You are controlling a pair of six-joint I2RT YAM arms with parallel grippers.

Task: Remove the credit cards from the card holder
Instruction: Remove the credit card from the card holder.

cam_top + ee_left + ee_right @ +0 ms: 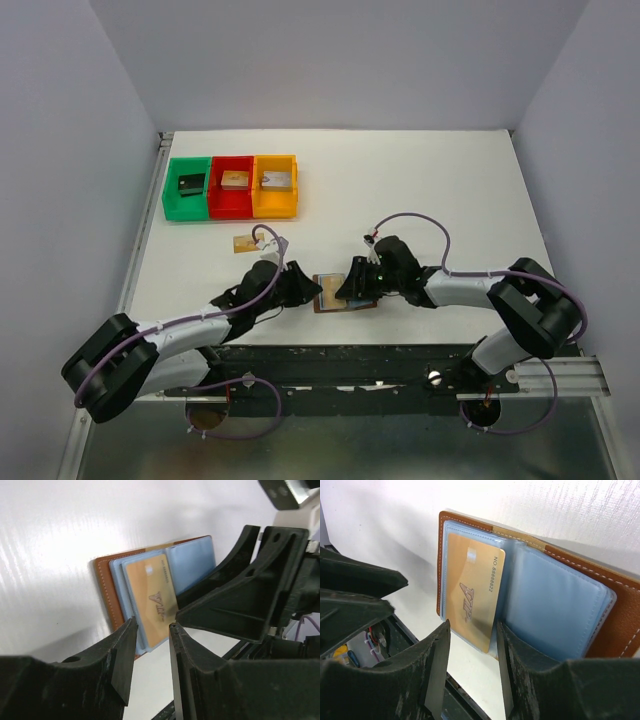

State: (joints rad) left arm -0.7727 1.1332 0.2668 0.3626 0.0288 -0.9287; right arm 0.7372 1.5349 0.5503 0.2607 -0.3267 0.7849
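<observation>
Desk: the white desk point(450, 180) carried all items.
Card holder: the small brown leather bifold card holder point(545, 600) lay open and flat, pockets up, near the front middle of the desk, between the two hands.
Card in holder: a thin tan-gold rectangular credit card with a dark emblem point(472, 597) lay at the pale blue-grey pocket of the leaf nearer the left arm, most of its face showing. How deep it sat could not be told.
Other leaf: only pale blue pocket material showed; its contents could not be determined.
Loose card: a second small tan card point(241, 244) lay on the desk, well apart from the card holder, near the row of green, red and orange plastic bins point(230, 208).
Left hand: the left hand point(151, 630) hovered at the gold card's leaf, fingers parted, nothing between them.
Right hand: the right hand point(472, 630) faced the same card from the opposite side, fingers likewise parted and gripping nothing. Contact with the leather could not be confirmed.
Step in hand: judged to be lining up for extraction of the gold card, with one card out and the task partly done.
Next move: judged to call for one hand closing on the card's free edge while the other pinned the leather down, then a draw parallel to the pocket.
Risk: the thin card might slip, or the holder might lift with it.
</observation>
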